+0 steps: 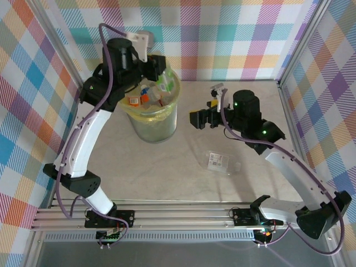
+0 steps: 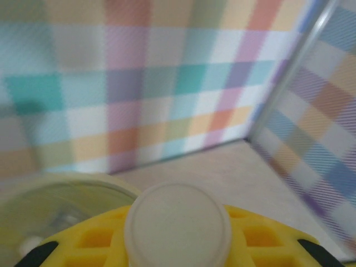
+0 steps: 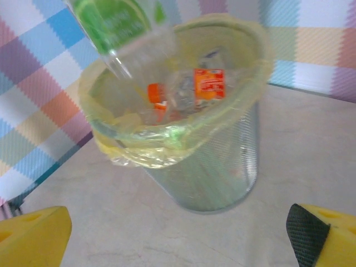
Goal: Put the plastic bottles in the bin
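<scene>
Backdrop: checked walls are enclosing a pale table.
Left claw: clenching, seemingly, a green-labelled bottle over the bin.
Right claw: gaping wide, facing the bin.

top external looks down from above the near edge on the whole table. right wrist, high over the table's middle, faces the bin and green-labelled bottle close up, both shared with the top view. left wrist, just over the bin's rim, faces the table's far right corner.

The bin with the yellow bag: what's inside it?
Crushed clear bottles with orange labels and caps lie in the bin; a green-labelled bottle tilts over its rim. Whatever lies beneath them is covered.
</scene>
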{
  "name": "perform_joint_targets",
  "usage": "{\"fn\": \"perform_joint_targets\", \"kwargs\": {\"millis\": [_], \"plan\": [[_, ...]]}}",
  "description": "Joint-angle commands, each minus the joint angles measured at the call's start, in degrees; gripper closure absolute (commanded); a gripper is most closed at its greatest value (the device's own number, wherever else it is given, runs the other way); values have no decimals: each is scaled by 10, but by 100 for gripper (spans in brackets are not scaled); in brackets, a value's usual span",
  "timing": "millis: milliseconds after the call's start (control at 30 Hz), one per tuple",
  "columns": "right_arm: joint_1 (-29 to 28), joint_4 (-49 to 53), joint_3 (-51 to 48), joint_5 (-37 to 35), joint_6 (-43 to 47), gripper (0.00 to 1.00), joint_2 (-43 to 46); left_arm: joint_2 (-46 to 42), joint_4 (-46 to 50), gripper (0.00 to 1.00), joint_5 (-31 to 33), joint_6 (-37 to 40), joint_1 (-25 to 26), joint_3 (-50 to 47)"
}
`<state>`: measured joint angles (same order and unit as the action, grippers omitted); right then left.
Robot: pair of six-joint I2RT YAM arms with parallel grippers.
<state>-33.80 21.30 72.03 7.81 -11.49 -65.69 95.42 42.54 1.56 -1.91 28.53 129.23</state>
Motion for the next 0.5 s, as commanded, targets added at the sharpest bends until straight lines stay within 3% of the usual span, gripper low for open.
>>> {"fn": "perform_joint_targets", "kwargs": {"millis": [0, 300, 467], "plan": [[-3, 54, 6, -82, -35, 0, 26, 45, 44, 94, 94, 113, -20, 52], [-3, 87, -32, -138, -75, 0, 68, 136, 75, 94, 193, 220, -62, 125], [-3, 96, -41, -147, -84, 0, 79, 166, 82, 94, 196, 234, -80, 122]]}}
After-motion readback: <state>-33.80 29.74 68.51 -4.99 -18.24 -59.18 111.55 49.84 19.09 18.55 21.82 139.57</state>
